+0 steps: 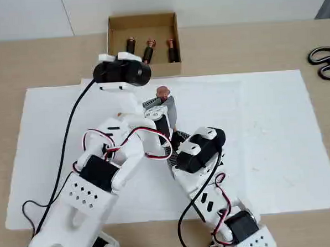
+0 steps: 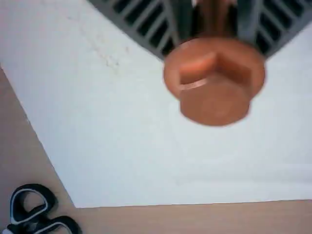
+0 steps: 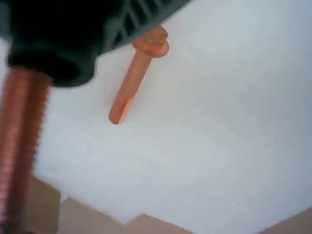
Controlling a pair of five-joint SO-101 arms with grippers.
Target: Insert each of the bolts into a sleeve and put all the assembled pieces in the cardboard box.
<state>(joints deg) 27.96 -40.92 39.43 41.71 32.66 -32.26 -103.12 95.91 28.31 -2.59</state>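
**L gripper (image 1: 165, 106) holding bolt (image 2: 214, 83) above the sheet (image 1: 265, 140), sleeve (image 3: 48, 53) close by**

L gripper is closed on the copper bolt, jaws round the shank just under the hex head. The bolt is head up, above the sheet near the middle of its far edge. R gripper (image 1: 176, 140) sits just beside it on the near side; whether it is open or closed cannot be told. Close to the R wrist lens is the dark sleeve w/ a threaded copper shank (image 3: 19, 146) beside or through it; which, cannot be told.

Risks (judged):
- (a) Bolt tip and sleeve bore out of line, so the shank jams or skids off the rim. Cause: both parts are off the sheet, so a small tilt is enough.
- (b) Bolt swivels in the grip, being held at one narrow spot.
- (c) The grippers knock each other, being so near.

Surroundings: box (image 1: 165, 70) at the table's (image 1: 40, 58) far edge, just beyond the sheet, w/ three assembled pieces (image 1: 150, 49) inside. From above, the L wrist camera (image 1: 121, 73) lies over the box's near-left corner and could foul a drop there. Also scissors (image 1: 325, 62) at the table's right edge, well apart.
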